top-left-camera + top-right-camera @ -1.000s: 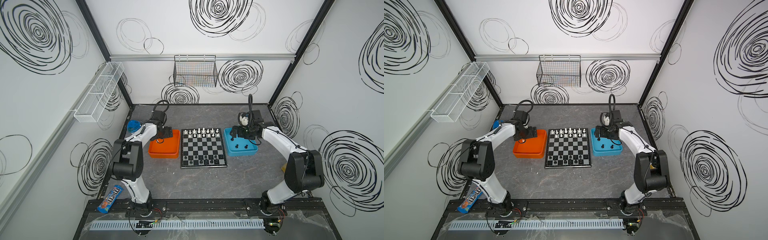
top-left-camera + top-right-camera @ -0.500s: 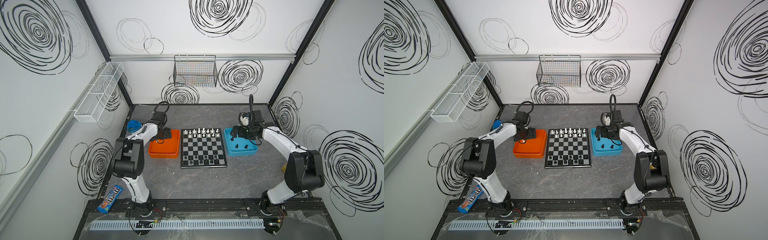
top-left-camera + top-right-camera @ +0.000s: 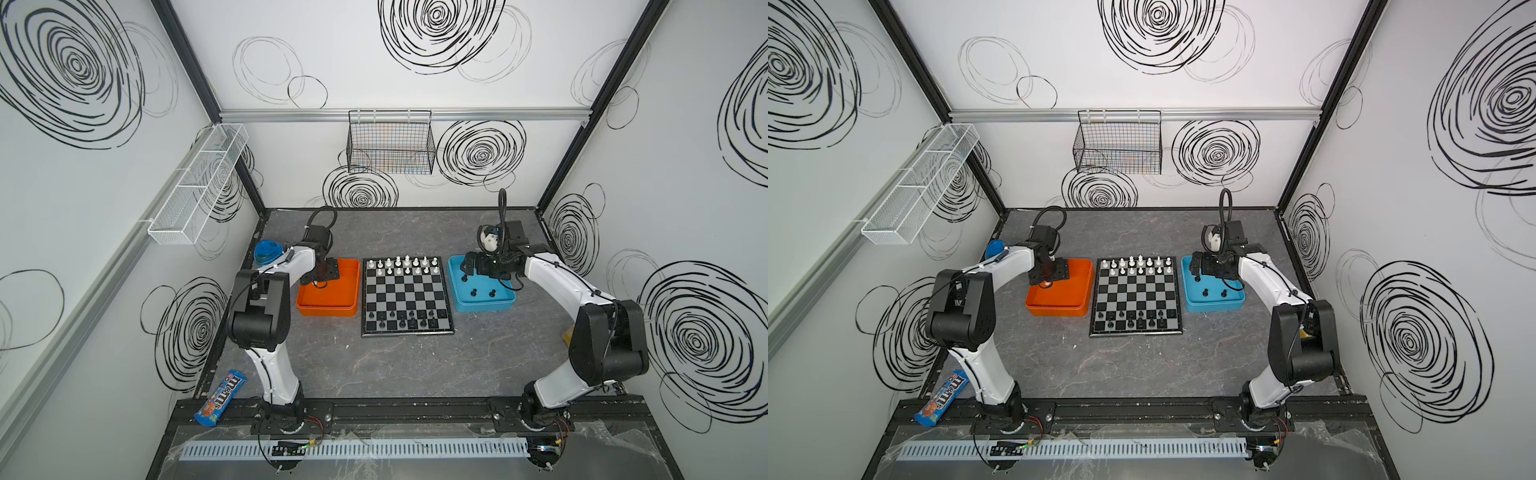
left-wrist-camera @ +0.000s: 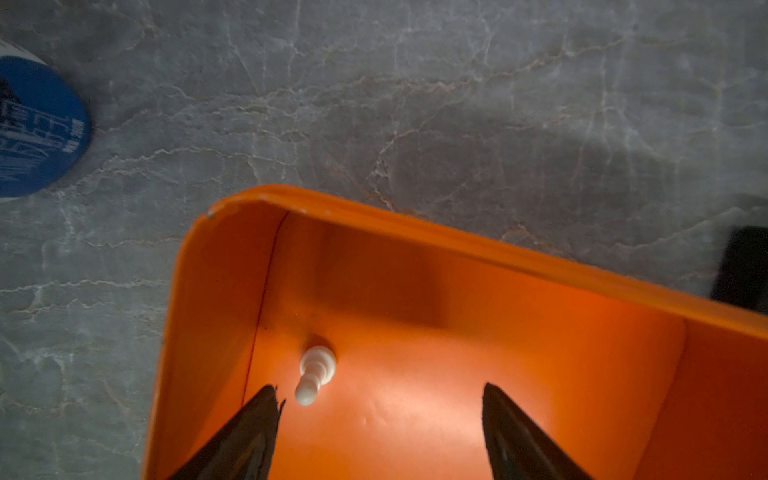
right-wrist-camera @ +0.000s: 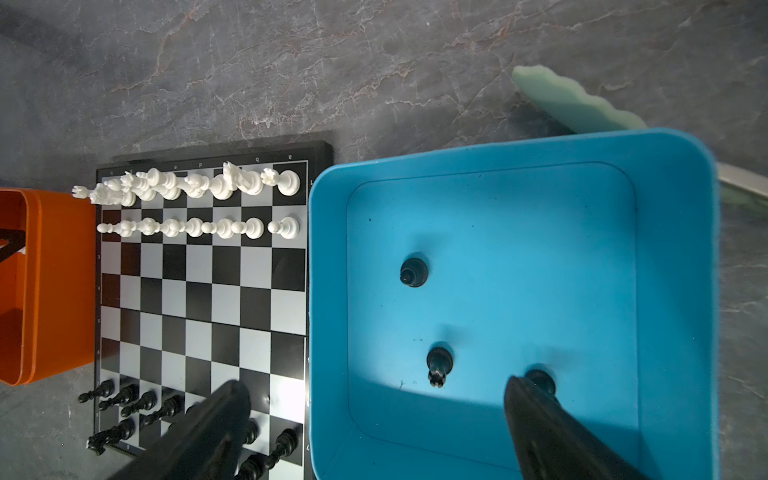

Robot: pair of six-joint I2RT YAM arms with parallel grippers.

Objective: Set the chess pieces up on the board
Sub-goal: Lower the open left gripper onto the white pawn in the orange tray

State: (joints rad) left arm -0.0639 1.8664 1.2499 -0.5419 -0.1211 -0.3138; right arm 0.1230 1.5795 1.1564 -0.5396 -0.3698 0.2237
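Looking from the near edge, I see black men [image 3: 409, 321] on the board's [image 3: 405, 291] near rows. My left tool [image 4: 380, 388] hangs well apart in the orange tray [image 4: 415, 232], gripping nothing, with a white pawn [image 4: 316, 374] upright just beside one finger. My right tool [image 5: 374, 382] gapes empty over the blue tray's [image 5: 498, 153] board-side wall; three spare men [image 5: 440, 363] stand inside. White men [image 3: 405, 266] line the far rows.
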